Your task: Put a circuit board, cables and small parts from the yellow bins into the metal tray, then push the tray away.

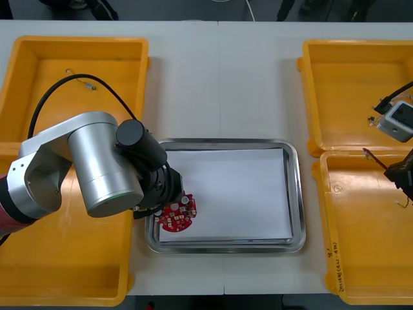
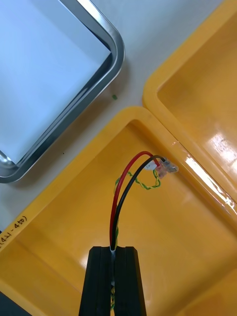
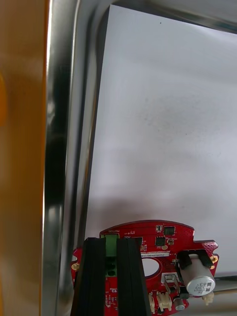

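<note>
My left gripper (image 1: 169, 201) hangs over the near left corner of the metal tray (image 1: 295, 194) and is shut on a round red circuit board (image 1: 177, 217). In the left wrist view the fingers (image 3: 95, 266) clamp the board (image 3: 165, 239) at its green block, just above the tray's white inside (image 3: 163, 123) and close to its rim (image 3: 61, 148). My right gripper (image 1: 401, 173) is over the near right yellow bin (image 1: 361, 245). It is shut (image 2: 114, 251) on a red, black and yellow cable (image 2: 118, 197) that ends in a clear plug (image 2: 166, 168).
Two yellow bins stand at the left, far (image 1: 39, 58) and near (image 1: 58, 271); the far one holds a thin cable. The far right bin (image 1: 342, 84) sits beside the tray. Bare table (image 1: 219, 84) lies beyond the tray.
</note>
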You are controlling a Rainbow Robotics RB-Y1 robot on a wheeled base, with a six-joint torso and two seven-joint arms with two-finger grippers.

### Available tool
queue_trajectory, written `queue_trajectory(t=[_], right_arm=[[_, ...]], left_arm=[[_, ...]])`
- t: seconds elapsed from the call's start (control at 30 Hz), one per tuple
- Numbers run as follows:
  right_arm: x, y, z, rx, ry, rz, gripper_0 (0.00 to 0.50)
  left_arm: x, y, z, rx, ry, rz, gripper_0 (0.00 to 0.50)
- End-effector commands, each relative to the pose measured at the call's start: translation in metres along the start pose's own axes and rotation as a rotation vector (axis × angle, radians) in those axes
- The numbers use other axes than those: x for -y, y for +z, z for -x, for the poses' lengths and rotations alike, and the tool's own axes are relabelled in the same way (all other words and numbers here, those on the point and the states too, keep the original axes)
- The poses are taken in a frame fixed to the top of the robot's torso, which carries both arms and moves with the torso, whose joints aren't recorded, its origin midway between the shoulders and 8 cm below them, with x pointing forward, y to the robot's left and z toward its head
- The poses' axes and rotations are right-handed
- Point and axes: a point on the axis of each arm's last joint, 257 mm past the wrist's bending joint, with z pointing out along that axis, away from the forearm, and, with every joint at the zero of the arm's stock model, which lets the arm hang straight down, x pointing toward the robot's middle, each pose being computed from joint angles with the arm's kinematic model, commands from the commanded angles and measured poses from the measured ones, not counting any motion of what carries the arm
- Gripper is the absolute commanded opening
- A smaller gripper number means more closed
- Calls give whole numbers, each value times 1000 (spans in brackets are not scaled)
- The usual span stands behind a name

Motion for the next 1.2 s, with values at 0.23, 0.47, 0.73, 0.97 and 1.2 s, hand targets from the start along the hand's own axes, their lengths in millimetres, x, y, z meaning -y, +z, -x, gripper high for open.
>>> queue_trajectory(t=[0.23, 0.47, 0.73, 0.97, 1.2], right_arm=[[-14, 2, 25, -8, -91, 17, 0], [-24, 6, 33, -8, -118, 36, 0], [-28, 6, 35, -5, -125, 51, 0], [-27, 6, 34, -6, -123, 46, 0], [-26, 6, 35, -5, -119, 42, 0]], left_arm=[[23, 4, 3, 34, 89, -32, 0], [28, 4, 1, 32, 75, -46, 0], [36, 4, -1, 31, 59, -70, 0], [35, 8, -4, 35, 62, -62, 0], [36, 8, -4, 35, 52, -64, 414]])
